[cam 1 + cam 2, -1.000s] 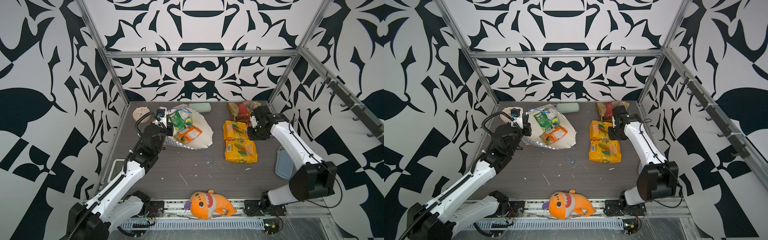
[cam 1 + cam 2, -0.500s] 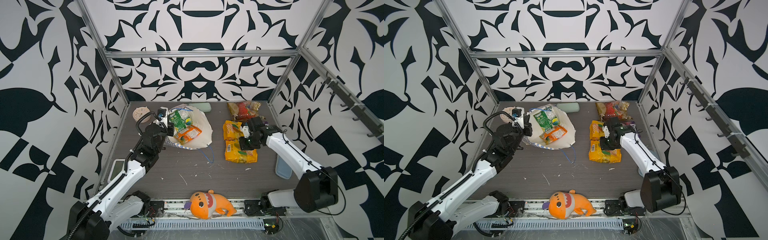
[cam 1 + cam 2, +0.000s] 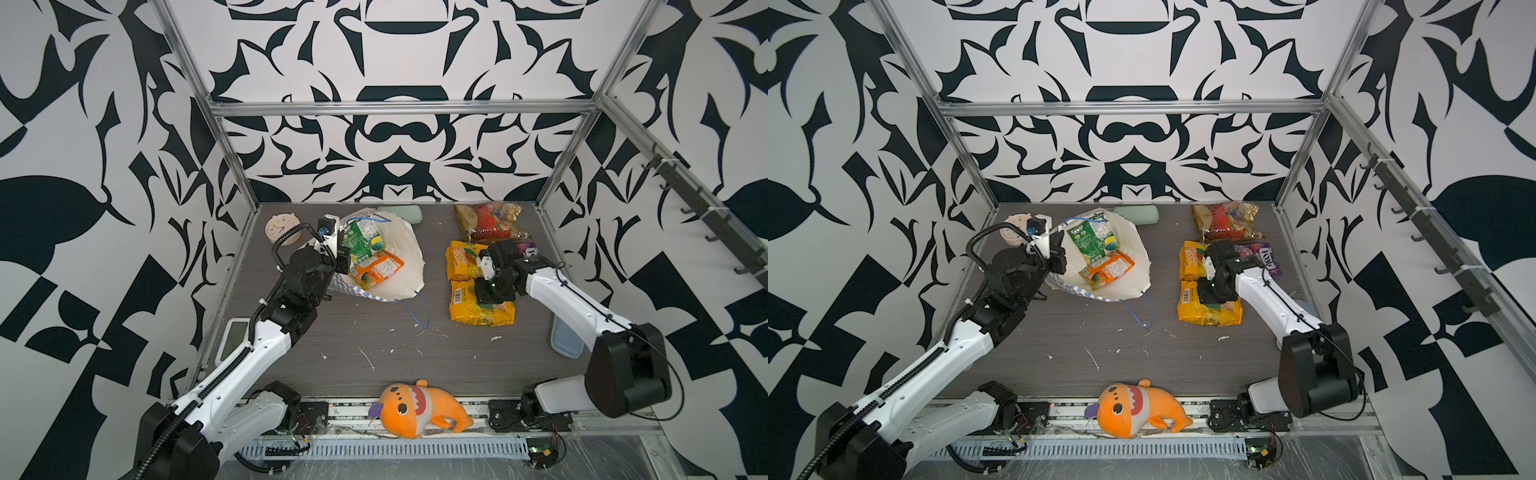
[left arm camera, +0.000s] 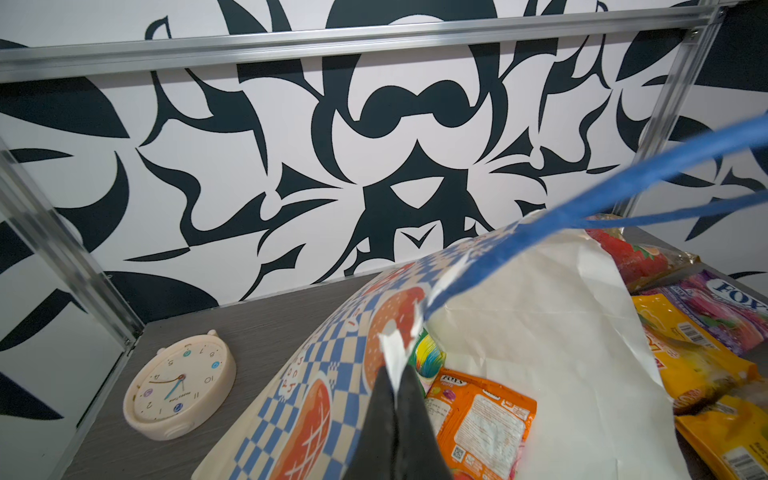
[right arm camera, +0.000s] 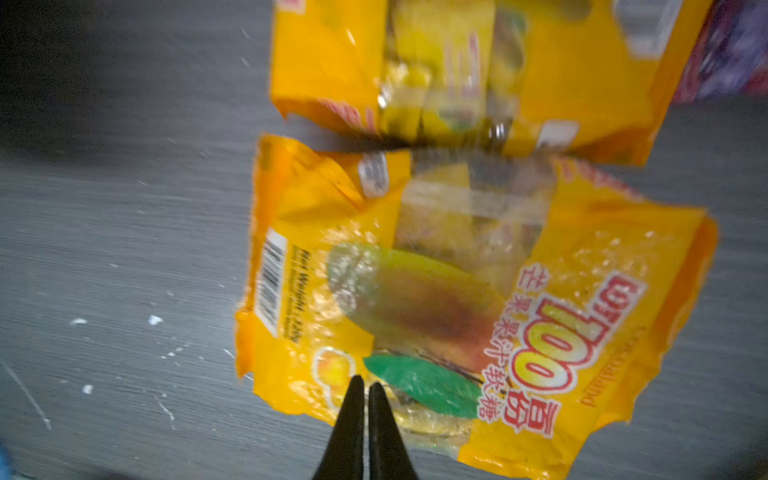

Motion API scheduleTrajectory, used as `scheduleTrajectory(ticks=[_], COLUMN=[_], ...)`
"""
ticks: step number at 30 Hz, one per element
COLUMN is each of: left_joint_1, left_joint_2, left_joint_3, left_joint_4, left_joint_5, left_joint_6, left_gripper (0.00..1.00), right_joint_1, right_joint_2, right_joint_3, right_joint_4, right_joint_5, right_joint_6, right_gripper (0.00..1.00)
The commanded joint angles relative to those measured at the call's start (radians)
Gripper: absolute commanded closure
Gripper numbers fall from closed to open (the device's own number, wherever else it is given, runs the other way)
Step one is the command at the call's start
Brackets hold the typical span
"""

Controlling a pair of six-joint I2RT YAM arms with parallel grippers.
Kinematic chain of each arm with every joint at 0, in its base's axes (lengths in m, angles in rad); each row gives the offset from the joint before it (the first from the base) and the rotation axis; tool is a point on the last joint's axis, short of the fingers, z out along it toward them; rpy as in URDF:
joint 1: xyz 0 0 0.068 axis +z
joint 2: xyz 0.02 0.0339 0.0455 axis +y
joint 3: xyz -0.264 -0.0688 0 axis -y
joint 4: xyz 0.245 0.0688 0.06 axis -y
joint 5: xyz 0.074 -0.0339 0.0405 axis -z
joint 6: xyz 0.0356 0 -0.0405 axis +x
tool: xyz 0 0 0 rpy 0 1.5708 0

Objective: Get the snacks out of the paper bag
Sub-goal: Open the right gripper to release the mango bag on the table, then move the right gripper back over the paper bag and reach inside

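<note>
Bag [image 3: 409, 253] blue-white checkered, white inside

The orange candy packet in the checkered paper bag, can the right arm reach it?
Probably yes. The orange candy packet lies on top in the checkered paper bag, whose rim the left tool pinches, mouth open; the right tool is shut and empty.

Both top views: high, steeply down on my whole grey woodgrain bench [image 3: 374, 332], near-identical. Left wrist: close beside blue-checkered paper bag [image 4: 316, 374], facing patterned back wall [image 4: 291, 187]. Right wrist: close, straight down on yellow glossy packet [image 5: 415, 291].
</note>
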Motion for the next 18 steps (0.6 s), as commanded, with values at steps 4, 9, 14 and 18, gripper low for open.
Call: scheduleTrajectory(ticks=[4, 9, 14, 18], left_joint_1=[0.002, 0.003, 0.003, 0.003], left_joint_2=[-0.015, -0.03, -0.023, -0.023], left_joint_3=[-0.032, -0.037, -0.04, -0.042], left_joint_4=[0.027, 0.026, 0.026, 0.022], left_joint_5=[0.117, 0.152, 0.196, 0.229], left_joint_6=[-0.017, -0.019, -0.027, -0.028], left_gripper=[1.0, 1.0, 1.0, 1.0], right_joint_1=[0.087, 0.261, 0.426, 0.459], right_joint_2=[-0.158, -0.08, 0.047, 0.148], right_joint_3=[0.095, 0.079, 0.066, 0.032], right_joint_4=[0.428, 0.577, 0.636, 0.695], right_joint_5=[-0.311, -0.274, -0.059, 0.03], right_joint_6=[0.094, 0.18, 0.275, 0.384], right_gripper=[0.84, 0.84, 0.82, 0.81])
